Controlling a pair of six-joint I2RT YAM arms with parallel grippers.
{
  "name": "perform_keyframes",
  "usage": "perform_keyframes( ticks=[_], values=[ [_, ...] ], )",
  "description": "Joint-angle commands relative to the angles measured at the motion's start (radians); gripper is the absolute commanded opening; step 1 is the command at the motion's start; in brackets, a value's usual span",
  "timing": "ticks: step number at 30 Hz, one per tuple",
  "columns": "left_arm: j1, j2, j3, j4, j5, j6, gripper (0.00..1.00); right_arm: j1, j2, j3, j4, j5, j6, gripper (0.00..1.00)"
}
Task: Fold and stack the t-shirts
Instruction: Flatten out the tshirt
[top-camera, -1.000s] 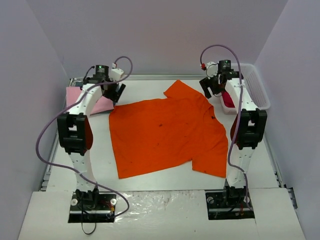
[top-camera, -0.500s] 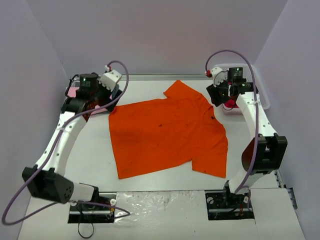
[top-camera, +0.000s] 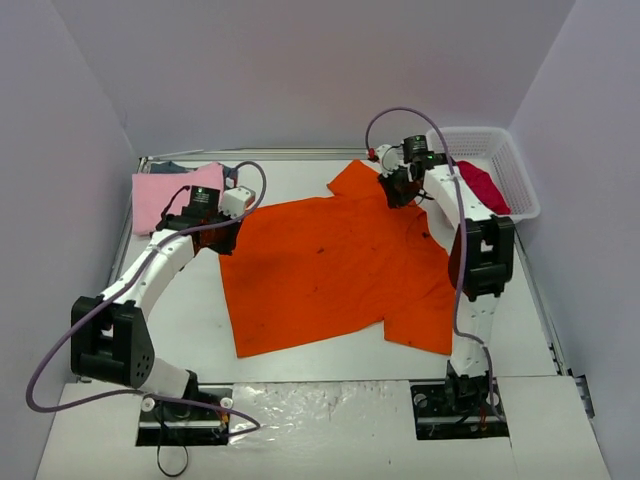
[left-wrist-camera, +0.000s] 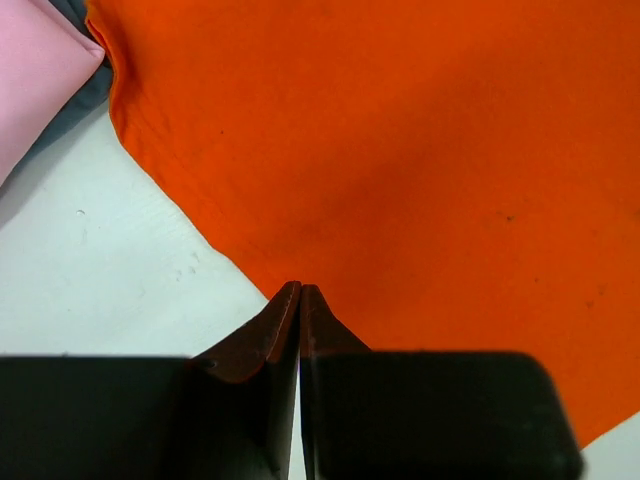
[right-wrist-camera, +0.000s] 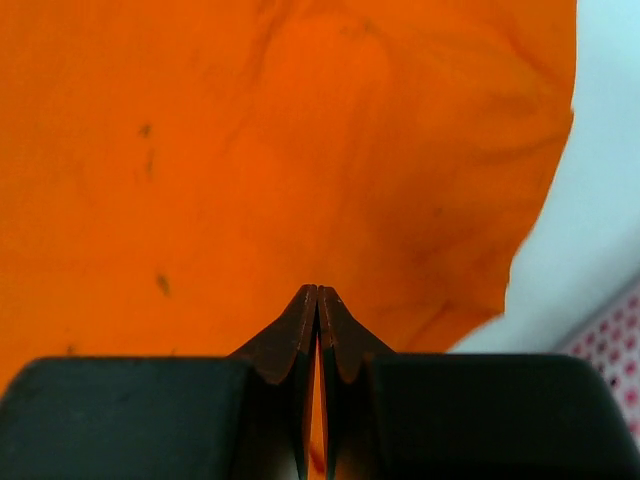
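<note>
Now that both arms have swung down, I see left gripper (left-wrist-camera: 300, 290) and right gripper (right-wrist-camera: 317, 292) shut and empty above the orange t-shirt (top-camera: 330, 270), ready for fold 1.

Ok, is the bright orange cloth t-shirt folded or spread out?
Spread out: the bright orange cloth t-shirt lies flat on the white table, both sleeves showing, no part doubled over.

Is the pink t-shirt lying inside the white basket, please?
No, the pink t-shirt lies at the far left, while the white basket stands at the far right holding a crimson t-shirt.
</note>
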Motion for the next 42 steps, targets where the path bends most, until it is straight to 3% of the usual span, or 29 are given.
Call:
perform_keyframes(
  ticks=[1, 6, 13, 29, 42],
  values=[
    [0.001, 0.037, 0.065, 0.085, -0.033, -0.092, 0.02, 0.006, 0.118, 0.185, -0.021, 0.011, 0.057, 0.0],
    [-0.004, 0.138, 0.122, 0.094, -0.044, -0.112, 0.02, 0.02, 0.305, 0.417, -0.055, 0.026, 0.103, 0.0],
    [-0.012, 0.23, 0.156, 0.113, -0.07, -0.118, 0.02, 0.026, 0.432, 0.528, -0.055, 0.072, 0.132, 0.0],
    [-0.033, 0.449, 0.272, 0.031, -0.138, -0.12, 0.02, -0.015, 0.572, 0.508, -0.056, 0.188, 0.168, 0.0],
    [-0.07, 0.58, 0.403, -0.013, -0.303, -0.126, 0.02, -0.092, 0.538, 0.431, -0.053, 0.213, 0.163, 0.0]
  ],
)
